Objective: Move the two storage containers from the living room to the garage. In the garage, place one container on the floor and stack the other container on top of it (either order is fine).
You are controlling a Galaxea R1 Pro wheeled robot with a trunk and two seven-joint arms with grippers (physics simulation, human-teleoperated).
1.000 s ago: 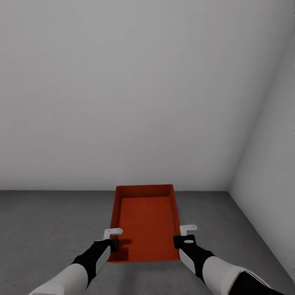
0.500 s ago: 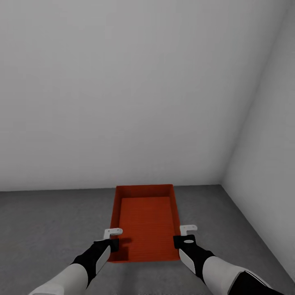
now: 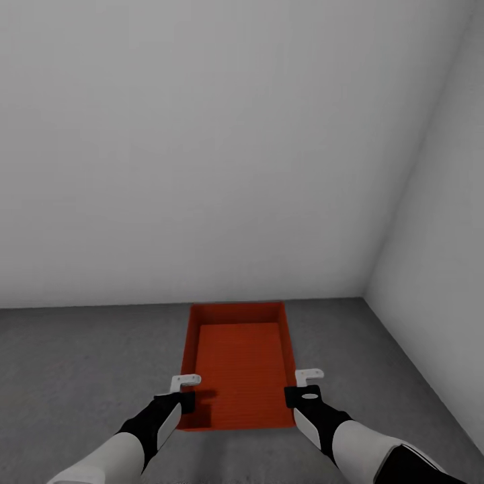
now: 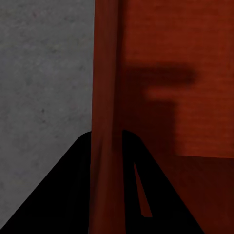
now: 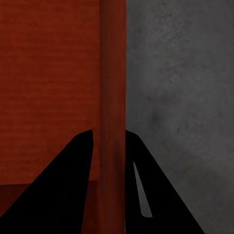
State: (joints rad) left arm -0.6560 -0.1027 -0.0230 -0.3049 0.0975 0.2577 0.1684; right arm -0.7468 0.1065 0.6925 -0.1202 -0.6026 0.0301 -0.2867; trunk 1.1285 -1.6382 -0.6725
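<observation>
One orange-red storage container (image 3: 238, 363) sits lengthwise in front of me over the garage's dark grey floor (image 3: 81, 363). My left gripper (image 3: 183, 402) is shut on its left side wall near the front corner. My right gripper (image 3: 301, 396) is shut on the right side wall opposite. In the left wrist view the container's wall (image 4: 106, 97) runs between the two black fingers (image 4: 63, 195). The right wrist view shows the same grip, the container wall (image 5: 113, 73) pinched between the black fingers (image 5: 63, 195). I cannot tell whether the bin touches the floor.
A plain white-grey back wall (image 3: 202, 148) stands just beyond the container. It meets a right-hand wall (image 3: 444, 255) in a corner at the right. Bare floor stretches to the left and to the right of the bin.
The whole picture has shifted: the wall corner has slid leftward and the floor line has risen a little, so the camera moved. Both grippers and the container hold the same pose.
</observation>
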